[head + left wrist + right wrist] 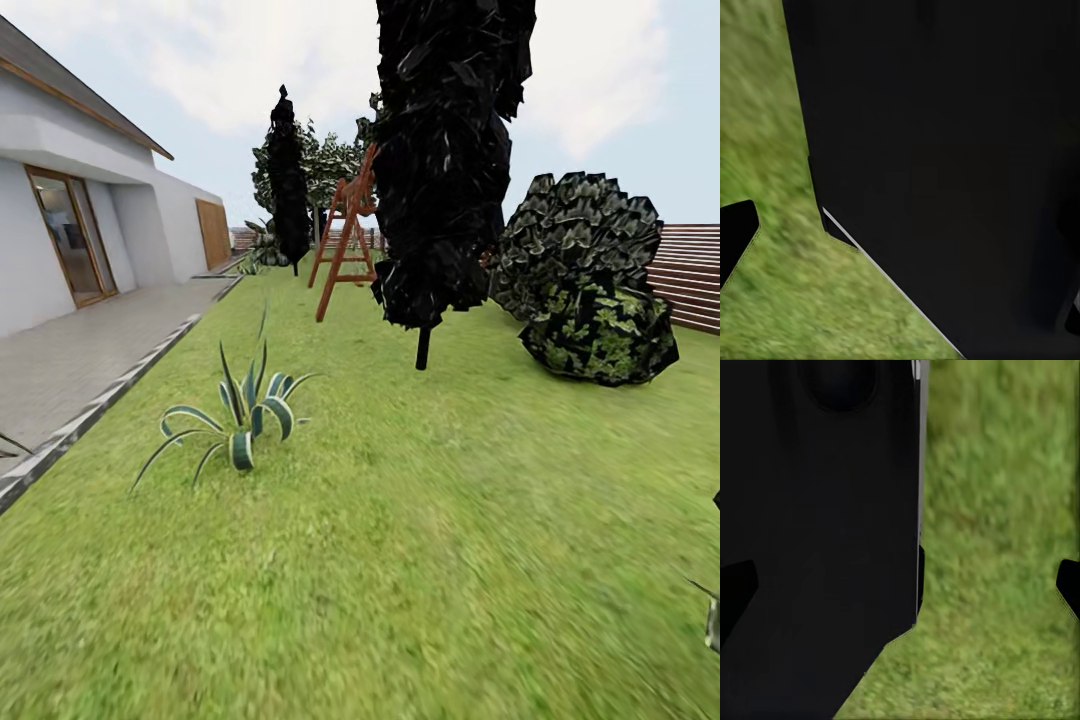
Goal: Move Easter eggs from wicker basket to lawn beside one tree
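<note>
Head view: lawn runs past a spiky plant toward dark trees; can't tell either gripper's opening.

Matte black body panel (thin pale edge).

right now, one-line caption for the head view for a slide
Lawn with a striped agave, dark cypress, wooden ladder and white house.
</note>
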